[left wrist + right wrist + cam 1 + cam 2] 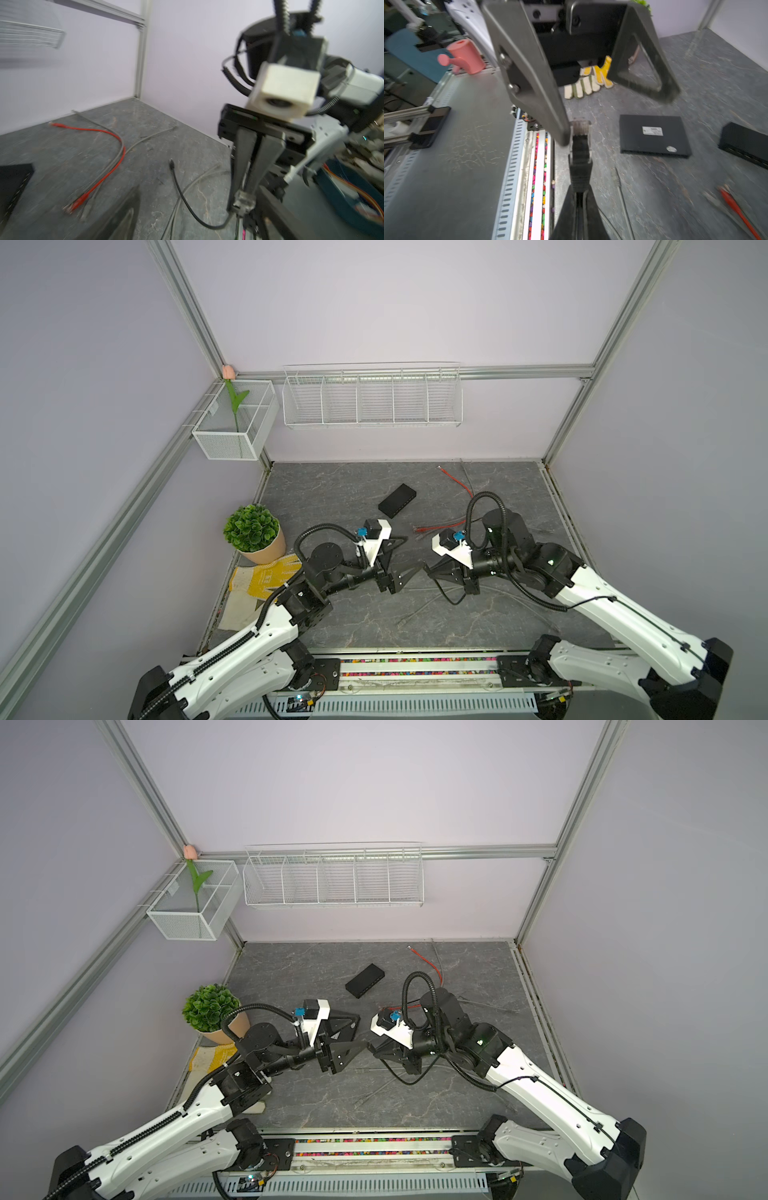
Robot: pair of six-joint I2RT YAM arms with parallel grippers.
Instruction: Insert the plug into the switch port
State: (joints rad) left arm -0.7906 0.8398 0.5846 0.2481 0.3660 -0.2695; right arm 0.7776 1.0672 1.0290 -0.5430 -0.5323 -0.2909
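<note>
The plug (580,145) sits pinched in the right pincer (579,191). The jaws are narrow on its black boot, so the clear tip pokes out ahead of the fingertips.

It looks small and light. The clear tip seems hard and brittle, with a latch that would likely snap if squeezed. The softer ribbed boot behind it seems the right place to hold, since that leaves the front free to enter a port.

Its thin black cable (187,199) hangs limp below the pincer and curls over the tabletop (654,197). It should drag little, though it may twist the plug.

The left pincer (616,116) stands wide and holds nothing. One finger (529,72) is just beside the clear tip; whether it touches I cannot tell.

The switch (745,143) lies well apart, off to one side beyond the right pincer's tips, with a row of ports along its edge.
</note>
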